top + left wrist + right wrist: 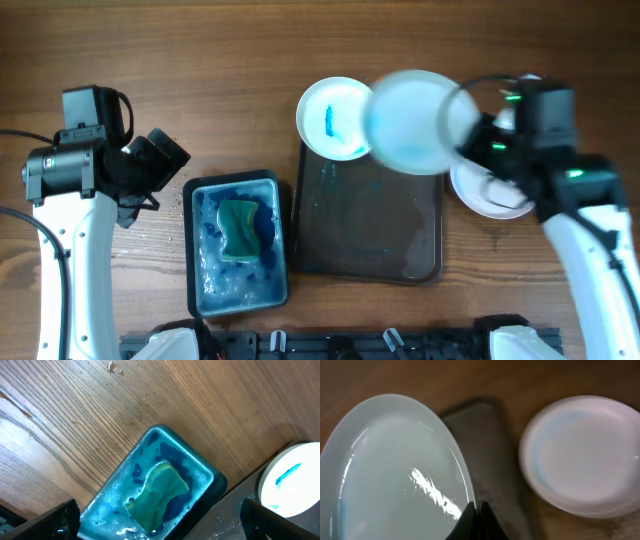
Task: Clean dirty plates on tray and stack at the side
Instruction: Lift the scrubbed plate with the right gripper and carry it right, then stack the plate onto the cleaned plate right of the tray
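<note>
The dark tray (400, 235) lies in the middle of the table. One white plate (333, 118) with a blue smear rests on the tray's far left corner and also shows in the left wrist view as the smeared plate (292, 480). My right gripper (468, 138) is shut on the rim of a second, wet plate (408, 120), held above the tray's far edge. In the right wrist view the pinched plate (395, 465) fills the left, with the gripper (478, 512) clamped on its edge. A third plate (492, 192) sits on the table right of the tray. My left gripper (150, 172) stands open and empty, left of the tub.
A teal tub (205, 285) of blue soapy water with a green-yellow sponge (240, 230) in it stands left of the tray. The left wrist view looks down on the tub (200, 467), the sponge (157, 492) and the tray's corner (235, 510). Bare wood lies beyond.
</note>
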You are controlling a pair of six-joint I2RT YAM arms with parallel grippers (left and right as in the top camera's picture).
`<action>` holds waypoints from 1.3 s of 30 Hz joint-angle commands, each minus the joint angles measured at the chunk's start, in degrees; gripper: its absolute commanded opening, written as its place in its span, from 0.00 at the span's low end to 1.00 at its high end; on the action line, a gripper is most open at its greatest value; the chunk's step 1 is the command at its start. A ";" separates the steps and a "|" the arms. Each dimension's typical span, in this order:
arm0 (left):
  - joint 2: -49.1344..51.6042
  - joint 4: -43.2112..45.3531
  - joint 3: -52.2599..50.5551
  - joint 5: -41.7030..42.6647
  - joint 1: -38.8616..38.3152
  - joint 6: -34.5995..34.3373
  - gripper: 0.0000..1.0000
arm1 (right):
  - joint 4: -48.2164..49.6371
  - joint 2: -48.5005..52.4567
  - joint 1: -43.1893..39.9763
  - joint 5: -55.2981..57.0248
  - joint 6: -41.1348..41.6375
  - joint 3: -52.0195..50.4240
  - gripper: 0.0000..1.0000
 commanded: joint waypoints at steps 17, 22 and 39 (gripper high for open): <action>-0.20 0.02 0.87 0.04 0.42 0.92 1.00 | -6.97 16.87 -30.42 -1.38 -8.72 -5.22 0.41; -0.20 0.02 0.87 0.04 0.42 0.92 1.00 | -8.33 12.02 -28.28 -10.05 -12.20 -1.03 0.50; -0.20 0.02 0.87 0.04 0.42 0.92 1.00 | -9.75 6.60 -4.92 -10.29 -9.79 -5.53 0.50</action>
